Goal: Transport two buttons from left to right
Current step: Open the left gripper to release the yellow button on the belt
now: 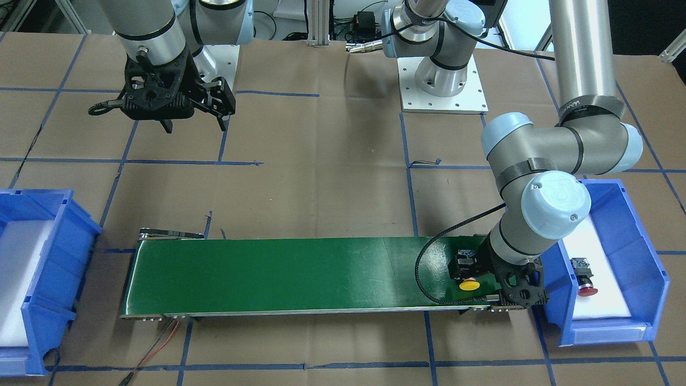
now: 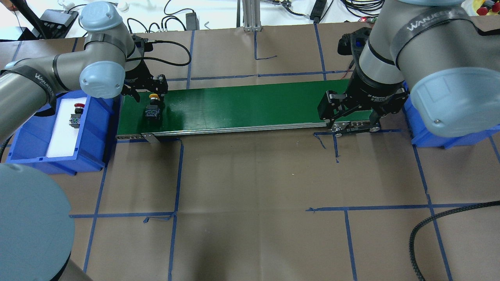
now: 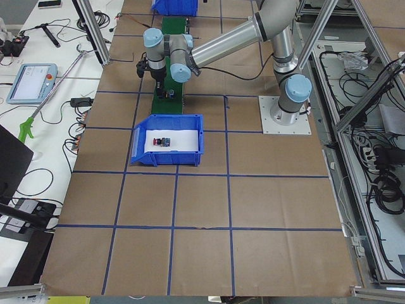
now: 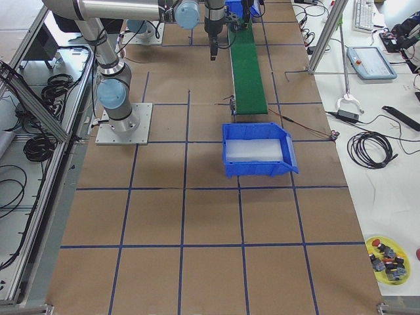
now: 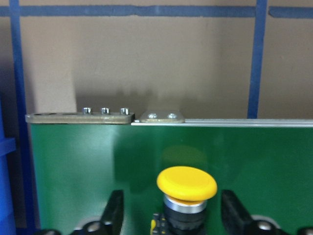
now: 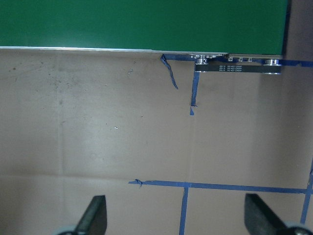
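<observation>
A: Overhead first. Where is the yellow one?
B: The push button with the yellow mushroom cap and black-grey boxy body (image 2: 152,106) lies on the long green conveyor belt (image 2: 242,105), at its end on the robot's left. The left gripper (image 2: 149,93) hangs right over it, spread. The red-capped push button (image 2: 75,114) lies on the white foam pad (image 2: 62,136) in the blue plastic bin (image 2: 99,117) just beside that end.
A: And the right gripper (image 2: 353,119)?
B: Spread too, holding nothing, at the belt's other end, near a second blue bin (image 2: 433,136).
A: From across the table?
B: Both buttons lie on their sides, caps toward the operators' edge, grey rear faces toward the robot. The yellow cap shows as a flat bright disc.
A: The side cameras?
B: From the left end the red button is a small dark speck on the white pad, and the yellow one is too small to make out. From the right end neither shows clearly.
A: The wrist cameras?
B: On the left wrist, the glossy yellow dome sits on a silver collar and black neck, between two black fingers (image 5: 115,210). Green belt shows in the gap on each side, so nothing grips it. On the right wrist, two fingertips (image 6: 95,215) stand wide apart over brown paper (image 6: 98,122) crossed by blue tape (image 6: 185,210), with the belt's edge along the top.
</observation>
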Controlling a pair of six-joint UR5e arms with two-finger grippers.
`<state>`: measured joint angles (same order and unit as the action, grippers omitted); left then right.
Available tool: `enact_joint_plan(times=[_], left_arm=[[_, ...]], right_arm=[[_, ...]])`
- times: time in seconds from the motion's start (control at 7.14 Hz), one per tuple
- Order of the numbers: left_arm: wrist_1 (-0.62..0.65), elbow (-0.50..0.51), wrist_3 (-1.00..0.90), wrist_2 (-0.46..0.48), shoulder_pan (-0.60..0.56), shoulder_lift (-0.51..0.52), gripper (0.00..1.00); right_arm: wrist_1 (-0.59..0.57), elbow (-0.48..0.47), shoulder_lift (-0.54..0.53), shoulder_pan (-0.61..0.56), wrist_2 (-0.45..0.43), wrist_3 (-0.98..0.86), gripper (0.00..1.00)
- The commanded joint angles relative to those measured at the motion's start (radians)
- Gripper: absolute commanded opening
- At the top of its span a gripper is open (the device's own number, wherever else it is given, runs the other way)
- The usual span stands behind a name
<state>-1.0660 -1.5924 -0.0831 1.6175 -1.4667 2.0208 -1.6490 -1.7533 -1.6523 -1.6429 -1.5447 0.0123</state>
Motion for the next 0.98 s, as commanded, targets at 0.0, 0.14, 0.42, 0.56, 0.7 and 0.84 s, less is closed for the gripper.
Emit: enact_joint_plan(times=[0.0, 0.14, 0.42, 0.56, 0.7, 0.84], left_arm=[[-0.065, 0.038, -0.001, 0.002, 0.003, -0.064, 1.00], [-0.140, 0.058, -0.001, 0.004, 0.003, -0.121, 1.00], [-0.267, 0.068, -0.001, -0.007, 0.002, -0.213, 1.00], [-0.268, 0.069, -0.003, -0.013, 0.008, -0.218, 1.00], [-0.269, 0.071, -0.016, -0.014, 0.017, -0.218, 1.00], [-0.269, 0.072, -0.047, -0.015, 0.054, -0.217, 1.00]], right_arm=[[0.000, 0.000, 0.000, 0.000, 0.000, 0.000, 1.00], [0.000, 0.000, 0.000, 0.000, 0.000, 0.000, 1.00], [0.000, 0.000, 0.000, 0.000, 0.000, 0.000, 1.00], [0.000, 0.000, 0.000, 0.000, 0.000, 0.000, 1.00], [0.000, 0.000, 0.000, 0.000, 0.000, 0.000, 1.00], [0.000, 0.000, 0.000, 0.000, 0.000, 0.000, 1.00]])
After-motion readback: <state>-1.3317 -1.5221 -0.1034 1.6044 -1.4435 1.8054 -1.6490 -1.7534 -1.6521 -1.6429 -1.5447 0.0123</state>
